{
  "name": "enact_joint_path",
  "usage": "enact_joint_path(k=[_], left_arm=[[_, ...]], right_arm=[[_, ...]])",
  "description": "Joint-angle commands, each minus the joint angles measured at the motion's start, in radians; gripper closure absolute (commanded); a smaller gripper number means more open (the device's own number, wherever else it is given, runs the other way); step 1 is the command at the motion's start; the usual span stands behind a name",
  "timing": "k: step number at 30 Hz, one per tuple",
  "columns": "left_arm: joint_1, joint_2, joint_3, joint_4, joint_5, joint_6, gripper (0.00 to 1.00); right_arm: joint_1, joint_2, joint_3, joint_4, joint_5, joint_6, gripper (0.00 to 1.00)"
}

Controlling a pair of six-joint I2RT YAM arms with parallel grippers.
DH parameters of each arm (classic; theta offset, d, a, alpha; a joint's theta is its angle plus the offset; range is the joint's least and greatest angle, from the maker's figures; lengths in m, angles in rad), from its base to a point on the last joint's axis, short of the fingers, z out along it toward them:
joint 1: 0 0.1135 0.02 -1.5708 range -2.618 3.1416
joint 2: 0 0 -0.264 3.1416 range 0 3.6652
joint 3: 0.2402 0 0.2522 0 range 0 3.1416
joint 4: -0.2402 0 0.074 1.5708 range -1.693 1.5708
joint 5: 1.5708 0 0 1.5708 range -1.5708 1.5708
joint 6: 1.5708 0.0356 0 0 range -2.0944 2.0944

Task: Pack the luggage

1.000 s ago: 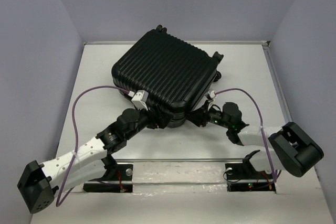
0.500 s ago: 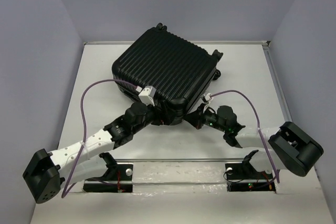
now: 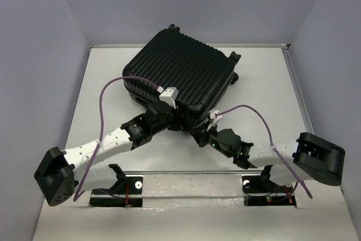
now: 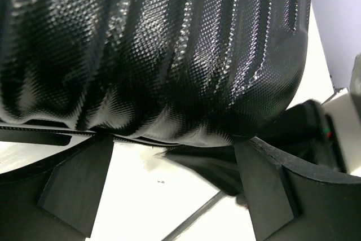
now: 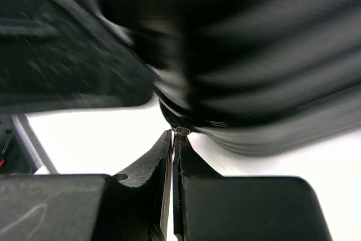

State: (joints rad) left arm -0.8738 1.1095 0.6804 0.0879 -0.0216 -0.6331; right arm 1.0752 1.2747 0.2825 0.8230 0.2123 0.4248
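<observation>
Noting luggage (image 3: pixel 180 74) flat and closed on worktop (image 3: pixel 265 83), far centre. Left hand (image 4: pixel 169 196) spread wide at near ribbed edge, shell just ahead of fingers, nothing gripped. Right hand (image 5: pixel 175 139) pressed closed, tips touching near-edge seam from below; unclear whether anything pinched.

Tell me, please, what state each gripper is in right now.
Left gripper: open, spread wide at the near edge of the luggage.
Right gripper: shut at that edge; whether it pinches anything cannot be told.
</observation>
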Motion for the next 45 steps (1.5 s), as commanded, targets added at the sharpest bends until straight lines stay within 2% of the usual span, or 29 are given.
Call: enact_joint_path(k=[1,3,5,8,11,15,17,18,19,21,22,23,26,28,29,30,31,33,35,36,37,38,40,41,42,43,45], left_arm=[[0.001,0.049,0.130,0.346,0.017,-0.004,0.04],[0.001,0.047,0.153,0.332,0.053,-0.002,0.04],[0.001,0.036,0.179,0.288,0.040,0.010,0.04],[0.002,0.016,0.208,0.207,0.032,0.027,0.03],[0.002,-0.011,0.209,0.182,0.032,0.024,0.02],[0.028,-0.046,0.300,0.017,-0.156,0.085,0.01],[0.097,-0.048,0.370,-0.055,-0.155,0.099,0.01],[0.145,-0.051,0.386,-0.065,-0.099,0.098,0.01],[0.247,-0.053,0.402,-0.066,-0.063,0.096,0.01],[0.350,-0.050,0.459,-0.086,-0.012,0.096,0.01],[0.454,-0.034,0.482,-0.114,0.005,0.107,0.01],[0.507,-0.021,0.534,-0.141,0.017,0.110,0.01],[0.680,0.102,0.642,-0.191,0.097,0.124,0.01],[0.752,0.159,0.683,-0.200,0.133,0.124,0.01],[0.815,0.183,0.717,-0.204,0.152,0.119,0.01],[0.843,0.232,0.729,-0.203,0.155,0.116,0.01],[0.864,0.260,0.740,-0.198,0.164,0.113,0.01],[0.932,0.350,0.781,-0.200,0.189,0.118,0.01],[0.952,0.420,0.855,-0.236,0.206,0.133,0.01],[0.963,0.485,0.875,-0.246,0.227,0.138,0.01],[0.966,0.515,0.893,-0.252,0.236,0.147,0.01],[0.966,0.539,0.928,-0.263,0.238,0.151,0.01],[0.967,0.610,0.961,-0.269,0.247,0.165,0.01],[0.967,0.631,1.004,-0.287,0.247,0.168,0.01],[0.966,0.654,1.022,-0.292,0.256,0.171,0.01],[0.967,0.705,1.045,-0.297,0.267,0.174,0.01],[0.966,0.790,1.125,-0.335,0.291,0.177,0.01]], right_arm=[[0.181,0.107,0.105,0.017,-0.167,0.066,0.93],[0.181,0.188,0.141,0.073,-0.136,0.072,0.93],[0.192,0.244,0.172,0.140,-0.032,0.110,0.93],[0.192,0.253,0.176,0.191,0.011,0.108,0.93],[0.192,0.262,0.129,0.249,0.133,0.126,0.93],[0.192,0.235,0.052,0.271,0.185,0.181,0.93],[0.192,0.219,0.043,0.228,0.179,0.187,0.93],[0.192,0.215,0.044,0.217,0.176,0.187,0.93],[0.192,0.209,0.043,0.211,0.164,0.187,0.93],[0.192,0.209,0.041,0.208,0.151,0.187,0.93],[0.192,0.209,0.043,0.202,0.147,0.192,0.93],[0.192,0.207,0.041,0.196,0.144,0.195,0.93],[0.192,0.187,0.030,0.165,0.134,0.207,0.92],[0.192,0.163,0.021,0.127,0.134,0.213,0.81],[0.192,0.132,0.023,0.054,0.137,0.216,0.61],[0.192,0.112,0.029,0.001,0.157,0.236,0.51],[0.192,0.092,0.040,-0.060,0.174,0.245,0.36],[0.192,0.025,0.038,-0.178,0.211,0.258,0.28],[0.192,-0.029,0.049,-0.352,0.263,0.284,0.31],[0.192,-0.056,0.055,-0.413,0.295,0.296,0.37],[0.192,-0.113,0.064,-0.479,0.359,0.334,0.66],[0.192,-0.141,0.073,-0.607,0.389,0.353,0.79],[0.143,-0.208,0.118,-0.726,0.436,0.383,0.93],[0.125,-0.227,0.132,-0.808,0.452,0.387,0.93],[0.105,-0.244,0.148,-0.820,0.467,0.388,0.93],[0.039,-0.280,0.153,-0.853,0.464,0.368,0.93],[-0.053,-0.313,0.168,-0.858,0.396,0.323,0.93]])
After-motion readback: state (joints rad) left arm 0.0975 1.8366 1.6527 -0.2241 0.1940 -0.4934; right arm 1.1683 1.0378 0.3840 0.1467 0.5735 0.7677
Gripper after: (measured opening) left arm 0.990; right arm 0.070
